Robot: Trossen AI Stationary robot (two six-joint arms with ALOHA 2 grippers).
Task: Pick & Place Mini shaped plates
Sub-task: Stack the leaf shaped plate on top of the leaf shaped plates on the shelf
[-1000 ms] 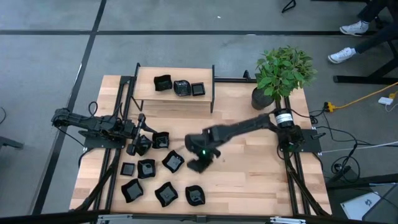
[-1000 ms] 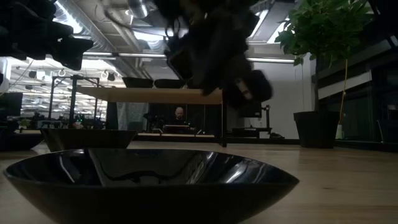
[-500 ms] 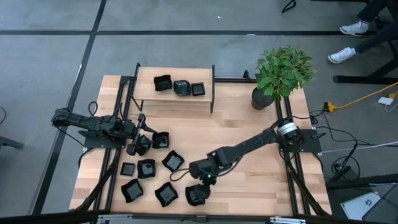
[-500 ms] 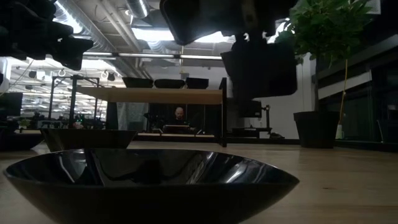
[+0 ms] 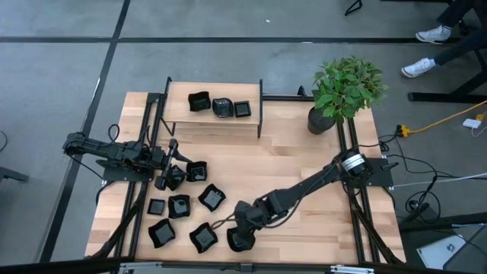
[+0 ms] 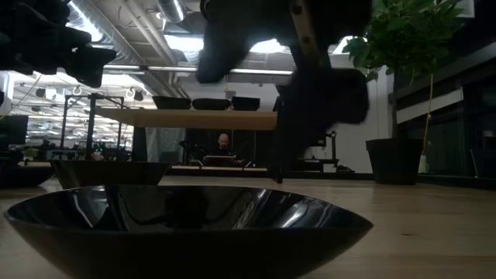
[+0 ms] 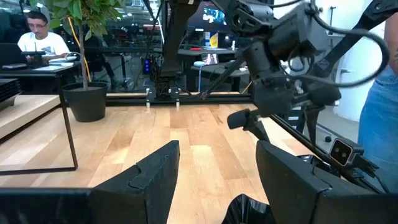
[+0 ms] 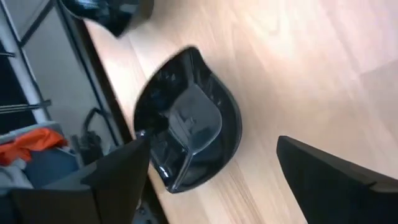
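Note:
Several mini shaped plates, small glossy black dishes, lie at the table's front left, among them one [image 5: 211,198] and another [image 5: 203,237]. Three more [image 5: 223,107] sit on the raised shelf [image 5: 176,120]. My right gripper [image 5: 242,230] hangs open over the plate nearest the front edge [image 5: 239,243]. The right wrist view has that plate [image 8: 193,124] lying between the spread fingers [image 8: 118,180]. In the low view this plate [image 6: 186,225] fills the foreground below the gripper [image 6: 294,70]. My left gripper [image 5: 170,176] stands open over plates at the left [image 5: 196,171].
A potted plant [image 5: 344,91] stands at the back right corner. The shelf's legs [image 5: 261,125] stand at the back of the table. Bare wood [image 5: 304,243] lies at the front right. A person [image 7: 37,37] sits beyond the table.
My right gripper has swung from the table's middle toward the front edge, come over the front plate, and opened its fingers. The left arm has not moved.

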